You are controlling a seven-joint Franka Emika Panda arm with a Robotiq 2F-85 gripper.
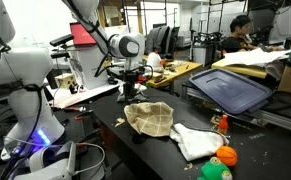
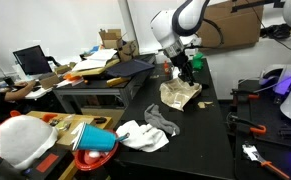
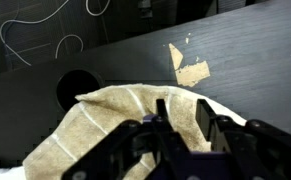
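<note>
My gripper [image 1: 133, 92] hangs just above the back edge of a crumpled beige cloth [image 1: 150, 117] on the black table. In the wrist view the two fingers [image 3: 183, 105] stand apart, with the beige cloth [image 3: 95, 125] showing between and below them. Nothing is held between them. In an exterior view the gripper [image 2: 185, 72] points down at the cloth [image 2: 179, 95]. I cannot tell whether the fingertips touch the fabric.
A white cloth [image 1: 195, 142] lies near the beige one, with an orange ball [image 1: 226, 155] and a green toy [image 1: 215, 171] beside it. A dark bin lid [image 1: 230, 88] sits behind. A torn paper scrap [image 3: 192, 72] and a round table hole [image 3: 77, 90] lie beside the cloth.
</note>
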